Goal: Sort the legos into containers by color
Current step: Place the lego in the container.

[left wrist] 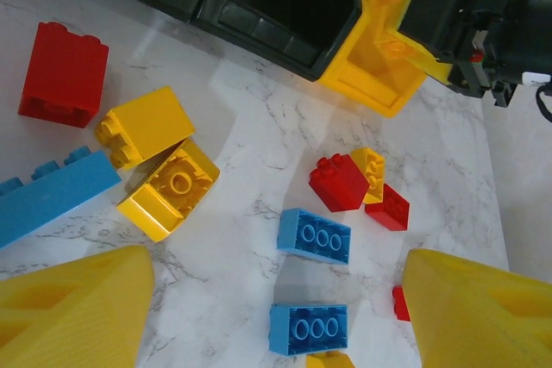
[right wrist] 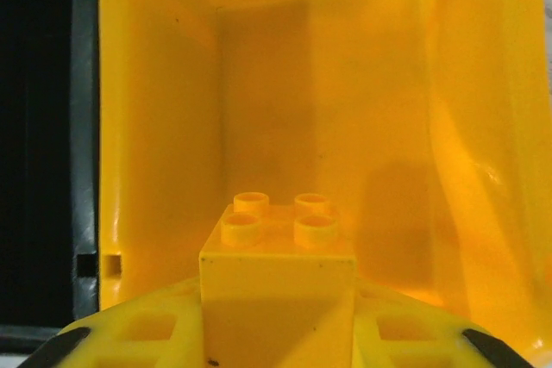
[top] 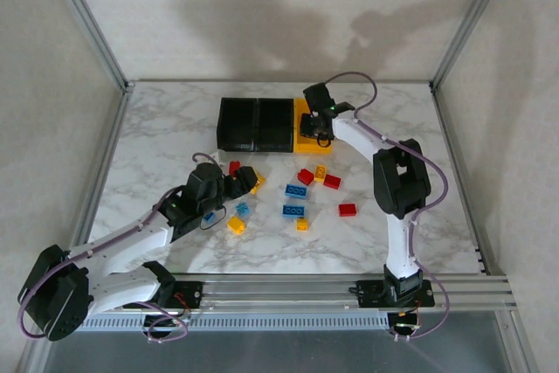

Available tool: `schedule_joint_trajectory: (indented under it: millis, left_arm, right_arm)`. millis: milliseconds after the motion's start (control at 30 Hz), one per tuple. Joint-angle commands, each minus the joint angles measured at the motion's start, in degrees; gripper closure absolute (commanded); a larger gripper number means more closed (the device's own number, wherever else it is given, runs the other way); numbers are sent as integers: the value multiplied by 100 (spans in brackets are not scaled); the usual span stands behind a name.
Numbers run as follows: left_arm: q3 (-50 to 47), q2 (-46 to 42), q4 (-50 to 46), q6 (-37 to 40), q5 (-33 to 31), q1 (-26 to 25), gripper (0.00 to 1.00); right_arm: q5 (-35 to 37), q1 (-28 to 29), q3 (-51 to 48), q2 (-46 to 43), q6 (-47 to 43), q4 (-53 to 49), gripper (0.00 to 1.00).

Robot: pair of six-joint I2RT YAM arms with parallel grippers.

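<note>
The left tool (top: 249, 183) is spread wide above loose legos (top: 294, 210) scattered on the marble surface (top: 157, 128). Farther back, a yellow brick (right wrist: 278, 256) is clamped in the right tool (right wrist: 278, 346) over the yellow bin (right wrist: 155, 127), to which two black bins (top: 255, 124) are joined.

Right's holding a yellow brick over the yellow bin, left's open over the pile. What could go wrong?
1. The left gripper hangs open near two touching yellow bricks beside a blue brick; closing may grab two or shove neighbours.
2. The right gripper, shut on the held yellow brick, occupies the yellow bin; a left-arm drop there now could collide.
</note>
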Motion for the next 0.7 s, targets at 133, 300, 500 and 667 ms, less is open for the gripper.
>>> schedule_joint_trajectory:
  millis: [133,300,500,667]
  left_arm:
    - [56,-13,-37,-48,-111,-51,24]
    - [86,11,-92,-51,-118,-51,24]
    - [2,-62,-60,-128,-139,-51,24]
    - [-30,-101,-91,-129,-166,-51,24]
  right_arm:
    - [-34,-95,339,414,79,-31,70]
    - [-26,-104,313,481,123,41,69]
    - [-39,-105,388,582,137,25,66]
    - [-26,-105,388,555,167,34,59]
